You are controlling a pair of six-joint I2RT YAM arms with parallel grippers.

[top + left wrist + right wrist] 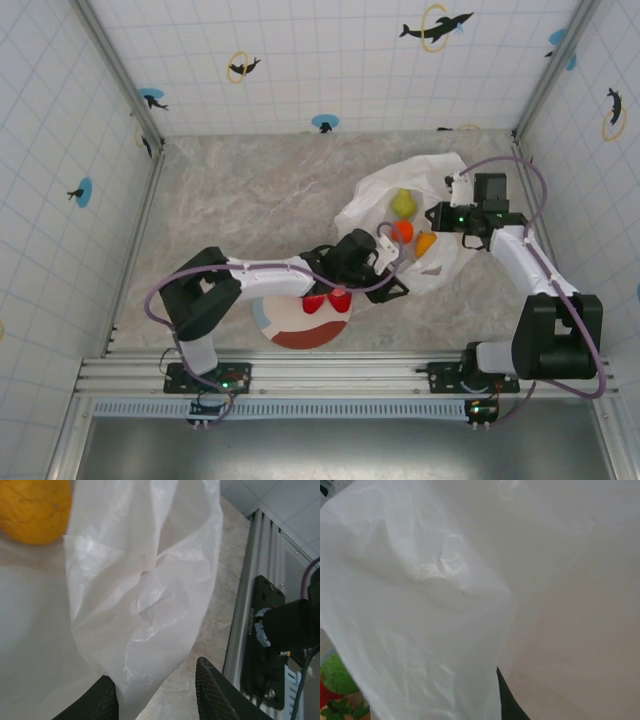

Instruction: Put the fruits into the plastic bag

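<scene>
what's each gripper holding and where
Right gripper pinches the plastic bag at its right edge; left gripper straddles the near edge, not clamped.

In the left wrist view, the picture's edge is cutting off the orange [30, 507] and the lower part of both left fingers [212, 695]. In the right wrist view, you are watching the bag [445, 605] covering most of the right finger [506, 700] and part of the green apple [334, 672]. From above, the left arm [270, 272] is hiding part of the plate [300, 338].
</scene>
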